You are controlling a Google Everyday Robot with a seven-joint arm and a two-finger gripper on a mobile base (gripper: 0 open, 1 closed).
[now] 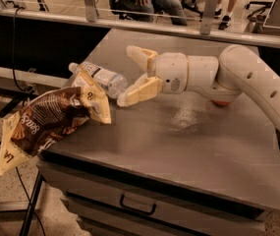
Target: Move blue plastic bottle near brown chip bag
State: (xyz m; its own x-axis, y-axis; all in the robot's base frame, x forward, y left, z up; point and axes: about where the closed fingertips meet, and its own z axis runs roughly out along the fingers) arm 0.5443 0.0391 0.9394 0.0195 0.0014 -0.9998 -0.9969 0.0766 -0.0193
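The blue plastic bottle [101, 79], clear with a white cap and a white label, lies on its side on the grey table [179, 146] at the left edge. Its lower part rests against the brown chip bag [51, 119], which hangs over the table's left edge. My gripper [129, 75] is open just right of the bottle's base, with cream fingers [138, 91] spread above and below. It holds nothing.
An orange-red object [223, 102] shows partly behind my arm at the right. A drawer with a dark handle [137, 206] sits under the tabletop. A railing and a seated and a standing person are at the back. Cables hang at the left.
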